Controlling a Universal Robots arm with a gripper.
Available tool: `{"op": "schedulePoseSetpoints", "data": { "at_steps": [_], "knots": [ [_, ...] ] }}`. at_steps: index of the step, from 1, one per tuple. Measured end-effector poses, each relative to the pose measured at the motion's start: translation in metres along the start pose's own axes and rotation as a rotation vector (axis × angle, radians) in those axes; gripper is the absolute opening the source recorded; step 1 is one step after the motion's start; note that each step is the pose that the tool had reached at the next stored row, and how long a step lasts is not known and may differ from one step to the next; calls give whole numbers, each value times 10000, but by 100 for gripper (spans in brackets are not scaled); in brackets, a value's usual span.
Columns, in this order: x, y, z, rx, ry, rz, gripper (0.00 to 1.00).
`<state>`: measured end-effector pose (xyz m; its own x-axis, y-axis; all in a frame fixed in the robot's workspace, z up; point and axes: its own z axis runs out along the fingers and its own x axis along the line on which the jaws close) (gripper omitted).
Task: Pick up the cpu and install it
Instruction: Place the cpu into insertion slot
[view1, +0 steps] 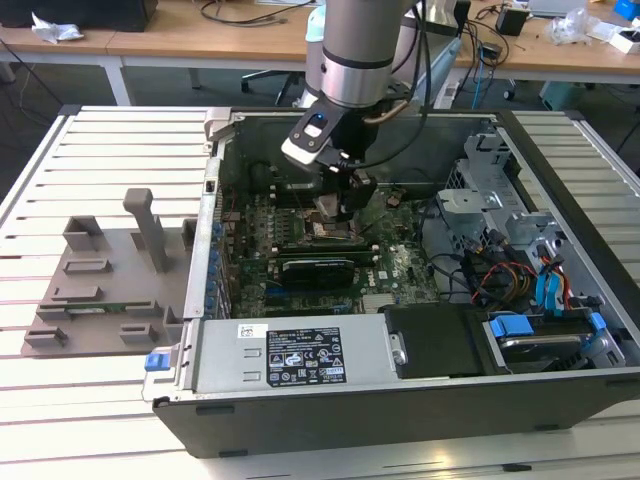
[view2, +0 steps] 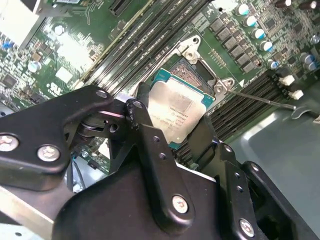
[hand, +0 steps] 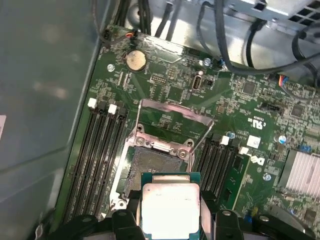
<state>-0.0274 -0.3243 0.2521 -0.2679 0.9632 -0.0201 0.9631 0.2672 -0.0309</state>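
Gripper (view2: 174, 122) clamped on the cpu (hand: 170, 202), low inside the open computer case (view1: 400, 420).
Fingers pinch opposite edges, holding it flat over the empty socket (hand: 150, 162); the bracket (hand: 172, 117) stands raised, probably for level seating.

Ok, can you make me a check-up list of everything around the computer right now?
Surface: white slatted table, open computer case on it.
Job's things: cpu held over the open socket, not seated.
Clutter: grey fixture plate beside the case, on the exterior view's left.
Grippers: pincer shut on the cpu's edges.
Cables: coloured wires bundled inside the case; black cable along the arm.
Surroundings: wooden desks behind.
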Motion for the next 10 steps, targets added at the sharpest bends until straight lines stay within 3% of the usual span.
{"op": "schedulePoseSetpoints", "data": {
  "at_steps": [2, 6, 10],
  "knots": [
    [0, 0, 4, 13, 19, 629, 55],
    [0, 0, 11, 31, 37, 1432, 55],
    [0, 1, 17, 43, 54, 2002, 55]
  ]
}}
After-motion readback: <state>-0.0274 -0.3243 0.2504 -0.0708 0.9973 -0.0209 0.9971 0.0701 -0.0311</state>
